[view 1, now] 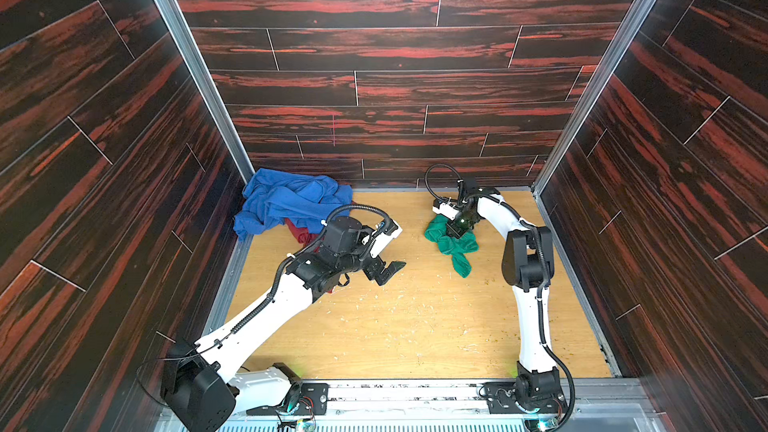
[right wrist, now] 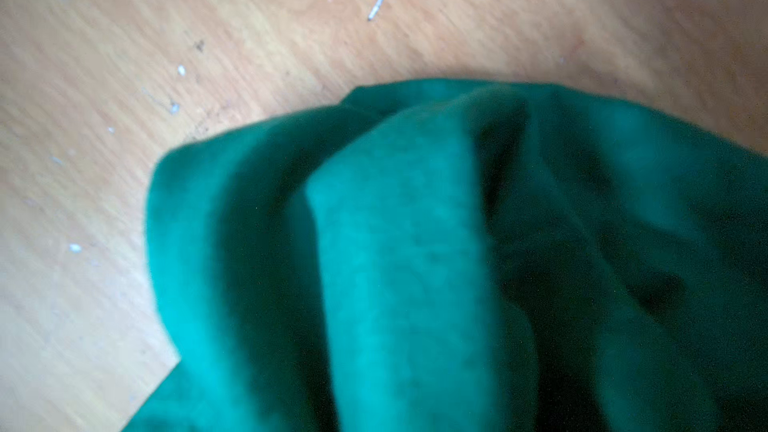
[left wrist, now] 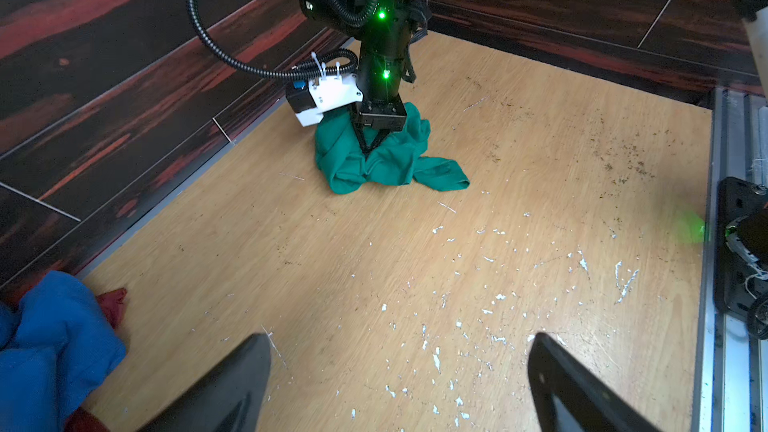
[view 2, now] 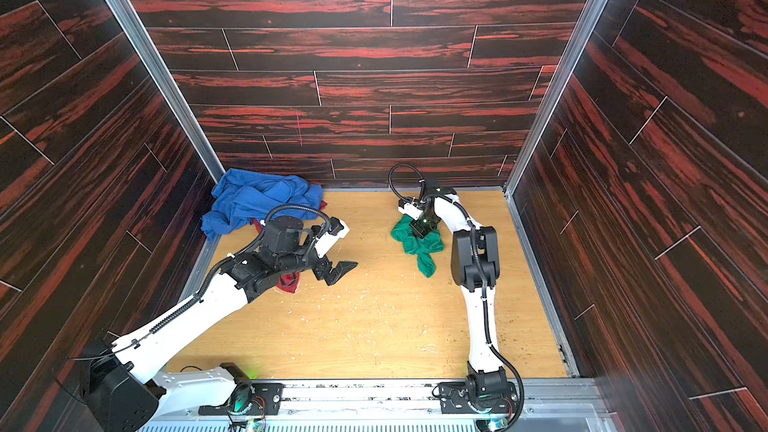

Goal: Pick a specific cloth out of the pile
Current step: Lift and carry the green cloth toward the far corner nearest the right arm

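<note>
Right jaws: closed to a narrow point and pinching a raised fold at the top of the green cloth [left wrist: 374,168]. In the left wrist view they come down on it from above.
Why this grip: the highest fold is the easiest part of soft fabric to catch, and taking it there keeps the tips off the counter [left wrist: 415,263].
Right wrist view: filled with blurred green folds [right wrist: 395,263]; the jaws themselves are not seen there.
Left jaws: spread wide and holding nothing. The two dark fingers [left wrist: 232,388] hang over bare counter and touch no fabric.
Why the left waits there: it appears parked between the two heaps, out of the right arm's [view 1: 528,259] way, since the pick looks like a one-arm job.
Green cloth: a crumpled heap lying on the counter, on the right and toward the back wall in both top views [view 1: 453,247] [view 2: 419,249], with one tail trailing toward the front.
Pile [view 1: 286,201]: in the back left corner and well apart from the green cloth. It is a big blue cloth [view 2: 257,197] with a dark red cloth [view 2: 289,282] showing from under it, partly hidden by the left arm [view 1: 266,309].
Step in hand: the pinch looks made, but the cloth seems to rest on the counter, so it is not yet lifted.
Risk: a thin pinch may slip as the fabric's weight comes on.
</note>
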### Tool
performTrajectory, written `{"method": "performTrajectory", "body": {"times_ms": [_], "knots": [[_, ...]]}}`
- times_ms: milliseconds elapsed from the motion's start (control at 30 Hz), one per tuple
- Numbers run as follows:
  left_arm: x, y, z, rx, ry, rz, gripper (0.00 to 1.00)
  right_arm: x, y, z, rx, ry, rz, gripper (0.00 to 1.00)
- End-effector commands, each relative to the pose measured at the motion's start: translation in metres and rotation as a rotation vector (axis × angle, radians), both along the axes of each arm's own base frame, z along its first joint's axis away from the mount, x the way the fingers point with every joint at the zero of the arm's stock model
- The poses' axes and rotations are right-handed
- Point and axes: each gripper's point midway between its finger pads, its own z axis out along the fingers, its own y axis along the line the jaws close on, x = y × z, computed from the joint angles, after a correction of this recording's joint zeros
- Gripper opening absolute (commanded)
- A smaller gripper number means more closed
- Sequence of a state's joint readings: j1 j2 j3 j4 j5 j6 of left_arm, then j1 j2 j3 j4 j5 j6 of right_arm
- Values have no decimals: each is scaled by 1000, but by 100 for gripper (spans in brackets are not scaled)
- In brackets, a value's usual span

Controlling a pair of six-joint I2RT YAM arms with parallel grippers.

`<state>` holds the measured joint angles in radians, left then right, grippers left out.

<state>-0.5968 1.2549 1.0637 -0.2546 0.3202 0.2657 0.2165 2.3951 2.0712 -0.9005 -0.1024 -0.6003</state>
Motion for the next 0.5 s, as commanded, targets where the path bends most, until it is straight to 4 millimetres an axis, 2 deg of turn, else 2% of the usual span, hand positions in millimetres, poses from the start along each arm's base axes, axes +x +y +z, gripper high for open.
{"method": "performTrajectory", "body": {"times_ms": [0, 100, 200, 300, 400, 467], "knots": [[-4, 3, 15, -4, -46, -8, 99, -5, -3, 15, 53, 22, -62, 0], [-5, 3, 17, -8, -49, -6, 99, 11, -23, 68, 95, -92, -167, 0], [-6, 3, 20, -15, -52, -10, 99, 21, -57, 120, 92, -227, -292, 0], [-7, 3, 23, -23, -55, -11, 99, 20, -89, 169, 116, -367, -399, 0], [-8, 2, 24, -30, -54, -14, 99, 11, -117, 203, 118, -482, -485, 0], [-8, 2, 23, -34, -52, -16, 99, 5, -135, 218, 75, -548, -541, 0]]}}
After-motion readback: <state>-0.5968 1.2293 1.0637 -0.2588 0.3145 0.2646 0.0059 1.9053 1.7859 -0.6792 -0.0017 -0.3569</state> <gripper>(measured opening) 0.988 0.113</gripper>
